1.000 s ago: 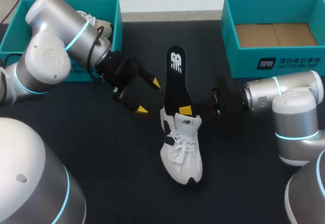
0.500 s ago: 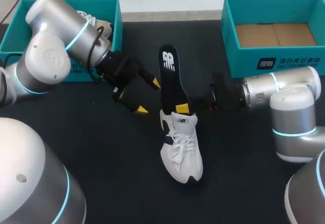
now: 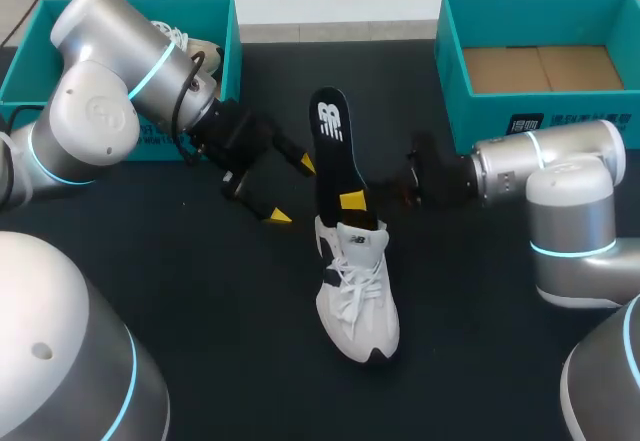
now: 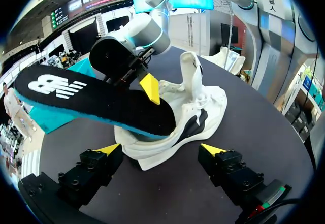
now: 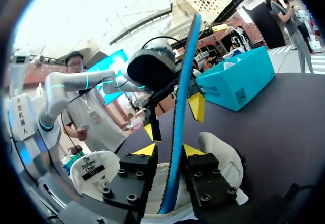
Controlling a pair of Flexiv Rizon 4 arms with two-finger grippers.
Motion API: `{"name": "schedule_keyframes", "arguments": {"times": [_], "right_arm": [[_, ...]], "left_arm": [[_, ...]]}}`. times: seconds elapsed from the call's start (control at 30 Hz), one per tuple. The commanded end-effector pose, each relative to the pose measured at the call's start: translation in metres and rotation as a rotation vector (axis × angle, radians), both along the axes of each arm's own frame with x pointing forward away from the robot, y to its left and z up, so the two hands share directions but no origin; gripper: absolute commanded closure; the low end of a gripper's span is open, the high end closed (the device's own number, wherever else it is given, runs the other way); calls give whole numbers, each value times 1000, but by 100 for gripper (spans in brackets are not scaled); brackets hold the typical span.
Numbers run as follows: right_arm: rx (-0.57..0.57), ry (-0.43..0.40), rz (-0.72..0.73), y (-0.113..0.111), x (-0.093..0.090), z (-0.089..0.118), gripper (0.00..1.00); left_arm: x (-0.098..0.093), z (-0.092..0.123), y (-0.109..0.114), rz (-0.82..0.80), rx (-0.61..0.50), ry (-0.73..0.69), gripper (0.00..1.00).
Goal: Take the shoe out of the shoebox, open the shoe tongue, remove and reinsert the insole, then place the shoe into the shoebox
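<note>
The white shoe (image 3: 357,296) lies mid-table, toe toward me. A black insole (image 3: 331,151) with a white logo sticks up out of its opening, leaning away. My right gripper (image 3: 352,201) comes in from the right at the shoe's collar. In the right wrist view the insole's blue edge (image 5: 179,112) stands between the yellow-tipped fingers (image 5: 192,150), close against one, with a gap to the other. My left gripper (image 3: 290,191) hangs open left of the insole. In its wrist view the shoe (image 4: 195,109) and insole (image 4: 91,99) lie ahead of the left gripper (image 4: 160,150).
A teal shoebox (image 3: 545,121) with a bare cardboard floor stands at the back right. Another teal box (image 3: 230,56) at the back left holds a second white shoe (image 3: 190,49); it also shows as the teal box (image 5: 238,84) in the right wrist view. The table is black.
The insole's upper end has swung to the left. The right arm has shifted left and a little back with it. The left arm has not moved.
</note>
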State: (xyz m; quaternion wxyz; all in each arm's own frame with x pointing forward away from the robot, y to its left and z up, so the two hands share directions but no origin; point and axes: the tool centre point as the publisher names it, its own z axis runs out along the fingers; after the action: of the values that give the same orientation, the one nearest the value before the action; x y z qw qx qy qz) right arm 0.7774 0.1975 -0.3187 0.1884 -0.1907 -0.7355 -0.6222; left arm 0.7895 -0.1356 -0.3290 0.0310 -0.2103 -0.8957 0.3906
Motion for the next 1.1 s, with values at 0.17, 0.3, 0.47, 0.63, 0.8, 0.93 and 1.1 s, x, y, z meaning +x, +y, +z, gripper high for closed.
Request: {"name": "schedule_keyframes", "arguments": {"times": [0.17, 0.3, 0.47, 0.63, 0.8, 0.93, 1.1], "right_arm": [[73, 15, 65, -2, -2, -14, 100], [48, 29, 84, -4, -13, -25, 100], [11, 56, 79, -11, -24, -37, 100], [-2, 43, 66, -12, -24, -34, 100], [6, 14, 69, -6, -14, -21, 67], [-26, 18, 61, 1, -8, -14, 67], [-65, 51, 48, 5, -3, -11, 76]], "left_arm": [[-1, 0, 0, 0, 2, -2, 0], [-1, 0, 0, 0, 2, -2, 0], [-1, 0, 0, 0, 2, -2, 0], [-1, 0, 0, 0, 2, -2, 0], [-1, 0, 0, 0, 2, -2, 0], [-1, 0, 0, 0, 2, -2, 0], [-1, 0, 0, 0, 2, -2, 0]]}}
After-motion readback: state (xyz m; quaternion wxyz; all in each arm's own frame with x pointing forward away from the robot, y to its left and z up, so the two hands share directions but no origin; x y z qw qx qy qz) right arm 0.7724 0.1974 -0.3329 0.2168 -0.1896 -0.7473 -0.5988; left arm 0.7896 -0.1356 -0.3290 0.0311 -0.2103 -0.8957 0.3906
